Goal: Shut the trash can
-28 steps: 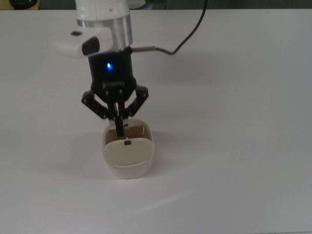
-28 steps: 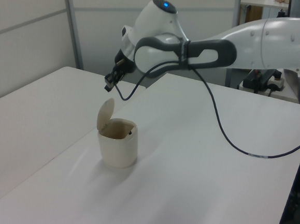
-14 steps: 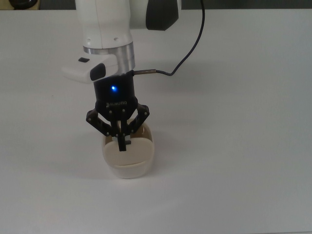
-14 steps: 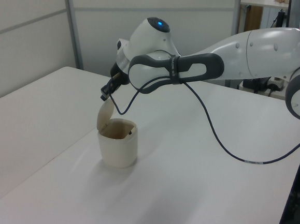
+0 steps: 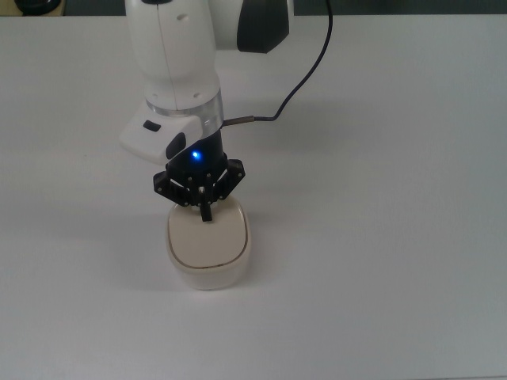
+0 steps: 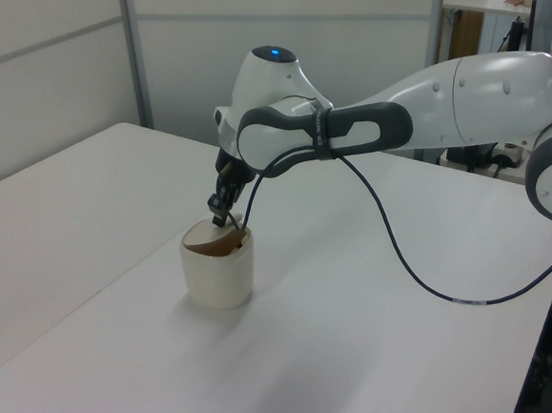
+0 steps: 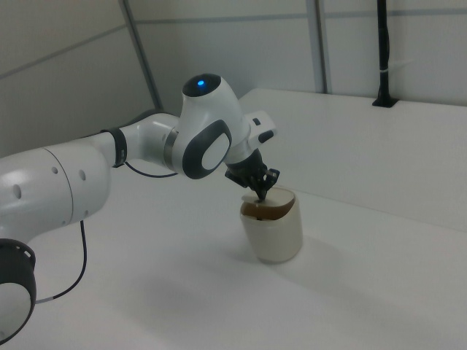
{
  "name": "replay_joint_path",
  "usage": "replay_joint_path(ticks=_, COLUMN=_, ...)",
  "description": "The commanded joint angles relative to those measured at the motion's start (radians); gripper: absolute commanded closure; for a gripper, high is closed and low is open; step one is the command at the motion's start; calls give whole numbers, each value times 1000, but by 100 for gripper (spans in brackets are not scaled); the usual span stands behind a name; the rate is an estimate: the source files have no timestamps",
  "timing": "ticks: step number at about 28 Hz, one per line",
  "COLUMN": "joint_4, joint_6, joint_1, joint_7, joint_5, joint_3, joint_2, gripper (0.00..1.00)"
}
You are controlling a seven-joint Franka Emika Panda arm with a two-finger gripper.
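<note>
Trash can (image 5: pixel 209 252) upright on white counter (image 5: pixel 380 237), lid nearly flat but slightly tilted in the left view. End effector (image 5: pixel 206 215) clenched, tips pressing down on lid's rear edge.

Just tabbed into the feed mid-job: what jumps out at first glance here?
The white robot arm dominates, reaching across the bare white table. Its black hand, fingers together, presses down on the lid of the cream trash can, near the top view's centre. The side views show the lid tilted up over the opening.
</note>
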State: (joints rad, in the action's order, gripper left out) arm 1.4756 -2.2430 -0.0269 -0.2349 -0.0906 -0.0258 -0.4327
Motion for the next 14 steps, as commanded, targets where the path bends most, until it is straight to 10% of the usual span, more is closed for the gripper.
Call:
replay_joint_path(ticks=1, joint_4=28, joint_6=34, joint_1=-4, joint_7=-20, joint_5=26, joint_3=-6, joint_2=-3, gripper=100)
replay_joint_path(ticks=14, joint_4=26, joint_6=95, joint_1=9, joint_7=-21, joint_5=29, joint_3=-16, joint_2=-28, gripper=100)
